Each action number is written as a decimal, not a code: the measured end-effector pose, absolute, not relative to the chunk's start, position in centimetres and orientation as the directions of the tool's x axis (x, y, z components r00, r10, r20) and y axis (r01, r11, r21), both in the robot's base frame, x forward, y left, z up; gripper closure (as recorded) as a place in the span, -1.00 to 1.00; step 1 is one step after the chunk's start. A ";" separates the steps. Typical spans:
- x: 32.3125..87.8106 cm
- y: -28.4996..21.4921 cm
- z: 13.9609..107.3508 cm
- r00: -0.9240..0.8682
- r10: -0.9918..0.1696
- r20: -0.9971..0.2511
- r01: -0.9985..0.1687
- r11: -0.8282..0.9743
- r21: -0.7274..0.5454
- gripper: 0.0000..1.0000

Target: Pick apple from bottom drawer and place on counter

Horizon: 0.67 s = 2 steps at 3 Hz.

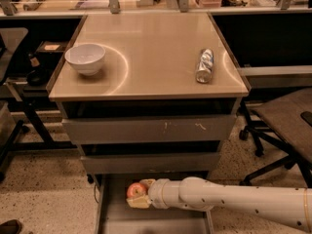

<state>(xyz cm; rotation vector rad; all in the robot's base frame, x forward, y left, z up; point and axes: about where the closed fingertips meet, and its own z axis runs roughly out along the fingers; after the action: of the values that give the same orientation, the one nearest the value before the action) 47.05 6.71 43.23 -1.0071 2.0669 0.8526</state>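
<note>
The glossy tan desk [156, 52] carries a bowl [85, 57] and a can [204, 66]. In the bottom drawer [146, 222], the pincer [138, 199] seems clenched on the apple [136, 189]. A chair [287, 121] stands beside.

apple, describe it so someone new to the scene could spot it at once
Start at the tan-topped drawer cabinet and drop to its open bottom drawer near the floor. There the robot's gripper holds the apple, the only small, round, red-orange thing; the bowl and can sit on the counter.
</note>
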 end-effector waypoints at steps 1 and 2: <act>47.1 7.0 47.3 -0.436 -0.427 -0.792 -0.854 0.473 0.215 1.00; 47.1 7.0 47.3 -0.436 -0.427 -0.793 -0.854 0.473 0.215 1.00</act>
<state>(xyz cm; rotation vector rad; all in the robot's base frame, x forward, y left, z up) 47.08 6.95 47.32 -1.0579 2.0477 0.8146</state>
